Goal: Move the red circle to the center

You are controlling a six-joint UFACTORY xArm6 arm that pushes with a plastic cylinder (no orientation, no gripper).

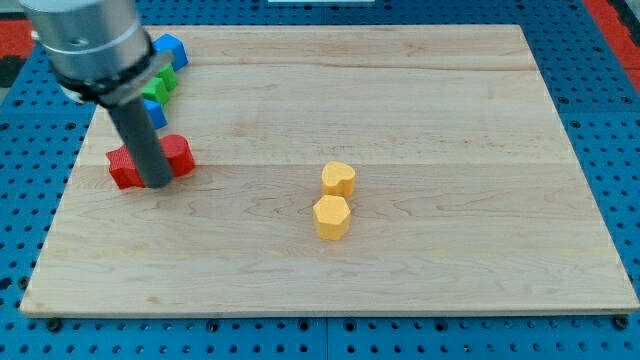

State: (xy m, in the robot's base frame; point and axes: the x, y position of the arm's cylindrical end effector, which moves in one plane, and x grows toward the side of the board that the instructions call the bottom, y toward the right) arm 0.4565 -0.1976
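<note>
**Red block still near the left edge; the push to the centre is barely begun**

My tip (157,184) is down on the wooden board (420,270) close to its left edge, slightly below the middle of that edge; the rod has no jaws to open or close, so it grips nothing and can only shove; it stands right in front of the red pieces and hides their middle.

Two red shapes show either side of the rod: a red block (123,168) on the view's left of it and a red block at the right of the rod (179,154); these are two separate blocks, and the one at the right, with its rounded top, is the circle; the tip appears to touch or nearly touch both.

Toward the top-left corner sit a green block (158,85), a blue block (170,48) nearest the corner, and a lower blue block (154,112) mostly behind the rod.

Nearer the board's middle, slightly toward the bottom edge, lie a yellow heart-like block (339,179) and a yellow hexagon (331,216), just beside each other.

As I judge it, nothing of the task is done: the red circle sits well apart from the centre; what remains is the whole travel toward the view's right, stopping short of the yellow pair.
</note>
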